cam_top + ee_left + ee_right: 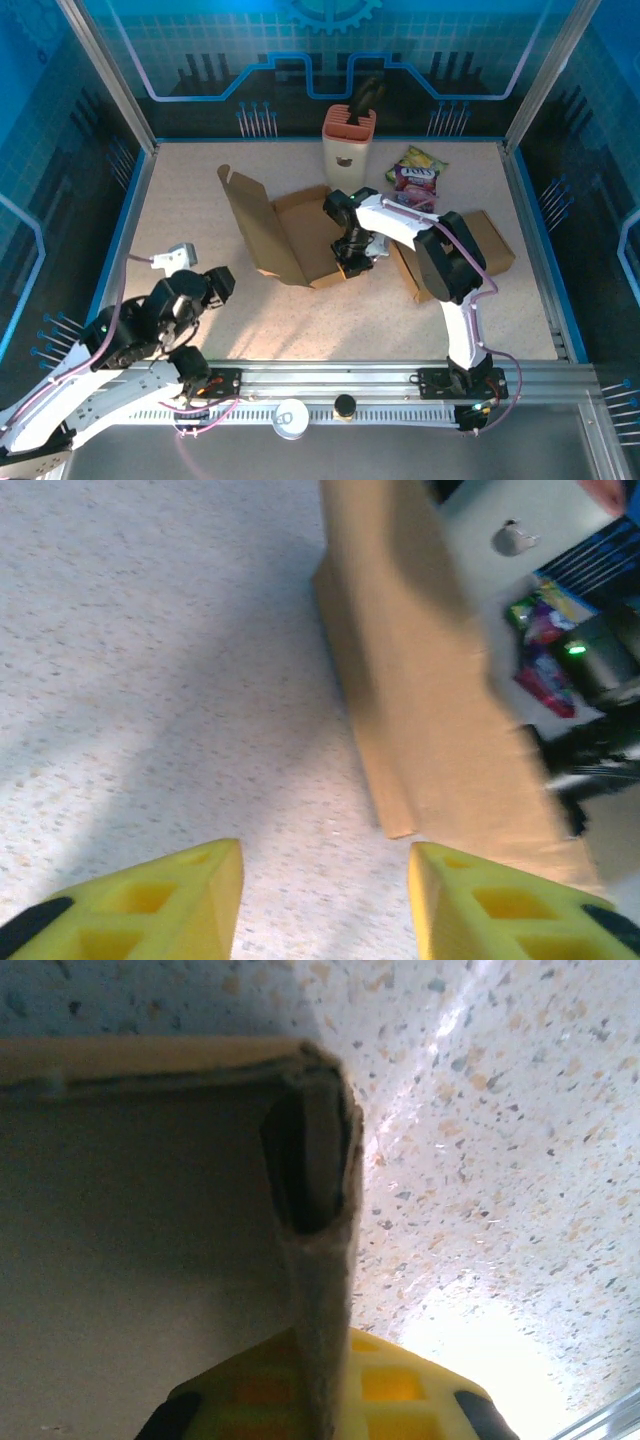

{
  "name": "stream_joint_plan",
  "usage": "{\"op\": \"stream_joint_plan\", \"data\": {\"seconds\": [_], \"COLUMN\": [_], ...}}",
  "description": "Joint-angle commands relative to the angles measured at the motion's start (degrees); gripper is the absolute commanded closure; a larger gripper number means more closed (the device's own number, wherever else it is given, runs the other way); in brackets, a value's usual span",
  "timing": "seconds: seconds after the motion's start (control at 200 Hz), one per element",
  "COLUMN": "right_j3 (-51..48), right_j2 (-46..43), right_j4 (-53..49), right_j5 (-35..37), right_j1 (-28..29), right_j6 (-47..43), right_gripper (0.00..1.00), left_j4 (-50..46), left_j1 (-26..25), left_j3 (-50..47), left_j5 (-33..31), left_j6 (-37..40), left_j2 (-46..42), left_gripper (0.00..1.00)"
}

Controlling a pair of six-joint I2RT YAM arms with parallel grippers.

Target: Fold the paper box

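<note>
Space shows between the yellow pads of the left hand (325, 900), which is spread and grips nothing, well above the tabletop (150, 680) and near the paper box (290, 235). The paper box sits mid-tabletop, half formed, with a tall flap standing on its left side and the base lying flat. At its near right corner the right hand (320, 1380) is pressed together, pinching a doubled fold of wall. The board looks light and thin, stiff across panels but ready to bend at creases, and likely to slide if pushed unanchored. The flap's free edge seems the best hold; a hard pinch could crush it.
</note>
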Motion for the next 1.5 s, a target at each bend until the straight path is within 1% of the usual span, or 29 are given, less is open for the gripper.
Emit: {"op": "stream_joint_plan", "data": {"seconds": [0.0, 0.105, 0.195, 0.22, 0.345, 0.41, 0.54, 0.685, 0.775, 0.82, 0.86, 0.91, 0.915, 0.93, 0.97, 0.995, 1.02, 1.065, 1.131, 1.211, 1.251, 1.301, 1.356, 1.381, 1.391, 1.426, 1.461, 1.466, 1.496], "right_j3": [-2.8, -6.5, -7.3, -6.9, -5.6, -6.9, -10.1, -10.1, -10.8, -10.8, -10.7, -9.9, -9.7, -9.4, -8.3, -7.4, -6.9, -6.4, -6.4, -7.5, -8.0, -8.2, -8.1, -8.0, -7.9, -7.4, -6.5, -6.0, -4.6], "right_j2": [-2.5, -4.3, -5.2, -5.2, -5.3, -5.9, -7.1, -6.3, -6.5, -7.2, -8.4, -10.0, -10.4, -10.6, -11.7, -12.3, -12.7, -13.7, -15.9, -19.6, -21.5, -23.9, -26.7, -27.5, -28.1, -29.1, -29.6, -29.6, -29.6], "right_j4": [1.4, 4.0, 3.9, 3.5, 0.7, 1.3, 4.9, 6.1, 8.7, 9.0, 9.3, 8.1, 7.8, 7.7, 6.8, 6.2, 5.9, 5.6, 4.9, 6.7, 8.4, 11.6, 17.1, 19.6, 20.7, 24.1, 25.7, 26.0, 26.2], "right_j5": [-4.3, -5.5, -5.7, -5.7, -6.1, -6.6, -7.0, -7.7, -7.5, -6.3, -4.4, -0.6, 0.3, 1.0, 3.8, 5.5, 6.5, 7.7, 11.5, 16.6, 18.9, 22.0, 24.3, 24.3, 23.9, 21.2, 18.8, 18.1, 16.3], "right_j1": [1.4, 2.8, 4.2, 4.6, 5.6, 6.5, 8.5, 9.3, 10.1, 10.9, 11.3, 12.4, 12.7, 13.0, 13.9, 14.7, 15.1, 15.7, 16.9, 17.5, 17.5, 17.3, 17.6, 17.7, 17.7, 17.8, 17.9, 17.9, 18.0], "right_j6": [3.8, 6.8, 9.2, 9.4, 9.8, 11.2, 15.2, 14.4, 13.0, 12.1, 10.7, 9.3, 8.9, 8.5, 6.6, 5.1, 3.8, 1.4, -1.4, -7.8, -12.5, -21.0, -34.0, -38.7, -42.5, -50.4, -55.8, -57.6, -61.2], "right_gripper": [1.0, 1.0, 1.0, 1.0, 1.0, 1.0, 1.0, 1.0, 0.93, 0.79, 0.76, 0.61, 0.58, 0.56, 0.46, 0.38, 0.33, 0.3, 0.24, 0.22, 0.22, 0.22, 0.23, 0.23, 0.24, 0.25, 0.26, 0.26, 0.26], "left_j4": [1.0, 7.3, 13.4, 15.3, 27.0, 33.2, 39.3, 44.4, 46.2, 46.8, 47.0, 47.0, 47.0, 46.9, 46.6, 46.5, 46.6, 46.7, 47.1, 46.8, 46.5, 46.1, 45.5, 45.2, 45.1, 44.8, 44.5, 44.5, 44.2], "left_j1": [-0.2, 0.6, 4.0, 5.6, 16.4, 19.7, 21.4, 21.9, 21.9, 21.9, 21.9, 21.9, 21.9, 21.9, 21.9, 22.0, 22.1, 22.0, 22.1, 22.1, 22.1, 22.1, 22.1, 22.1, 22.1, 22.1, 22.1, 22.1, 22.1], "left_j3": [-6.4, -10.4, -12.9, -13.7, -19.1, -21.6, -22.8, -24.0, -25.1, -25.7, -26.0, -26.0, -26.0, -25.9, -25.5, -25.3, -25.1, -24.8, -24.1, -23.0, -22.4, -21.5, -20.7, -20.3, -20.2, -19.8, -19.4, -19.3, -19.1], "left_j5": [-2.7, -1.7, 2.0, 4.0, 17.6, 22.2, 24.3, 26.0, 26.3, 26.5, 26.7, 26.7, 26.7, 26.6, 26.6, 26.6, 26.6, 26.6, 26.9, 27.3, 27.5, 27.6, 27.7, 27.8, 27.8, 28.0, 28.0, 28.0, 28.0], "left_j6": [-4.4, -4.4, -2.9, -2.5, -1.2, -0.4, 1.2, 1.4, 1.2, 1.2, 1.2, 1.7, 1.7, 1.9, 2.6, 3.0, 3.2, 3.7, 4.3, 4.8, 5.2, 5.5, 5.9, 6.0, 6.1, 6.3, 6.6, 6.6, 6.8], "left_j2": [-1.9, -0.4, 2.7, 3.6, 6.9, 8.5, 12.6, 16.1, 16.6, 16.2, 15.6, 15.0, 14.9, 14.8, 14.7, 14.7, 14.9, 15.3, 15.8, 16.4, 16.5, 16.5, 16.6, 16.7, 16.7, 16.7, 16.8, 16.9, 17.0], "left_gripper": [0.57, 0.58, 0.58, 0.59, 0.6, 0.61, 0.62, 0.62, 0.62, 0.62, 0.62, 0.62, 0.62, 0.62, 0.62, 0.62, 0.62, 0.61, 0.61, 0.61, 0.61, 0.61, 0.6, 0.6, 0.6, 0.59, 0.59, 0.59, 0.58]}}
